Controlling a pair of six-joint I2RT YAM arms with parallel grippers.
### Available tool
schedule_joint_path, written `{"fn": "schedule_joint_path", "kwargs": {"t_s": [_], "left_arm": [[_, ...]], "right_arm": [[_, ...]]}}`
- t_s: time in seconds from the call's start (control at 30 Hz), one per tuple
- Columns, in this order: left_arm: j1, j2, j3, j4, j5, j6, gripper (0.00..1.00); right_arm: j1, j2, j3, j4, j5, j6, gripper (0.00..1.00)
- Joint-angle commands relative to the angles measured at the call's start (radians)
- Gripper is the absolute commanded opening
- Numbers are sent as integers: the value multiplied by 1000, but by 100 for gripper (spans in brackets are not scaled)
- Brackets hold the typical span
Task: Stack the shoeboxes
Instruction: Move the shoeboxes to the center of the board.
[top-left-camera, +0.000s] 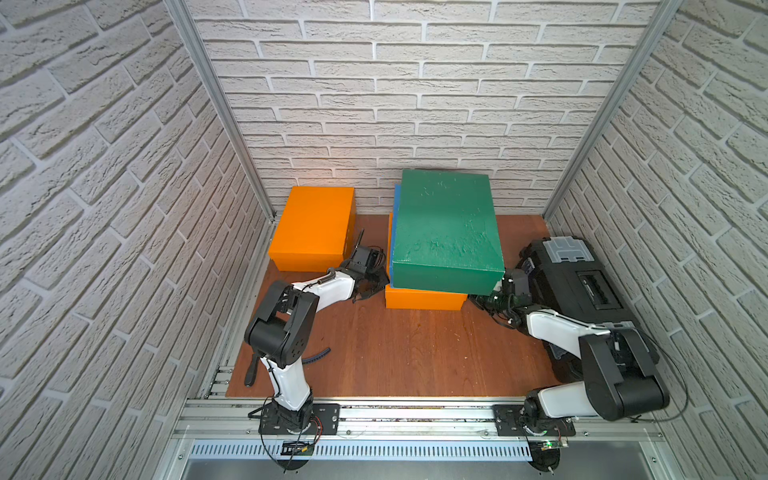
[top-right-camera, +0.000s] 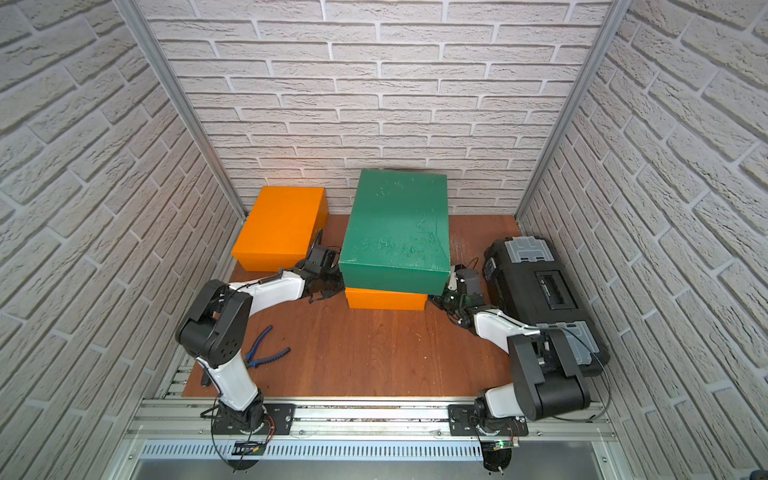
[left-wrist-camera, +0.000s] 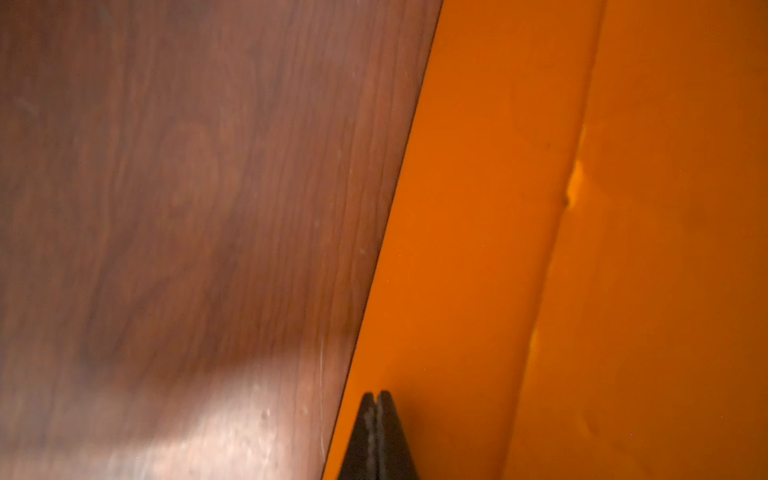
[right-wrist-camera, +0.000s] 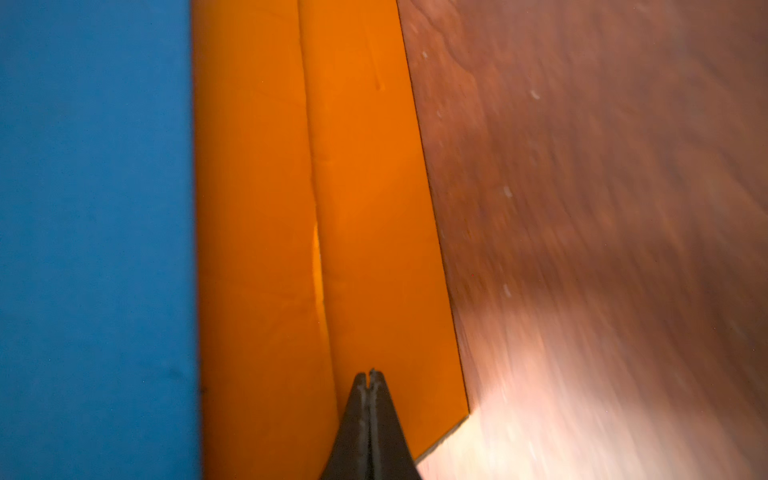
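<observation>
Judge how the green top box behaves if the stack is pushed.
Likely shifts or tips: the green box sits skewed over the bottom orange box. Probably light yet stiff, looking like plain cardboard. Its matte faces may resist sliding somewhat.

Black toolbox (top-left-camera: 557, 278) — blue-handled pliers (top-right-camera: 259, 341)

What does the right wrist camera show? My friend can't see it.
The shut black right gripper points along the side of a plain orange cardboard shoebox. A blue cardboard shoebox borders it on one side, the brown wooden table on the other.
</observation>
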Motion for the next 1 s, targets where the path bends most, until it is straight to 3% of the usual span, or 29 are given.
{"fn": "schedule_joint_path", "kwargs": {"t_s": [0.0,0.3,0.73,0.97], "left_arm": [[-54,-59,-40,85,18,-26,0],[-49,-88,-49,69,3,-5,0],[91,-311,8,-173,-46,118,1],[82,-366,53,-221,-3,124,3]], "right_arm": [[41,-87,-2,-47,-64,-45,7],[17,-79,23,-110,-83,-49,6],[-133,-200,78,-456,-73,-230,6],[-140,-251,162,-514,-155,-299,8]]}}
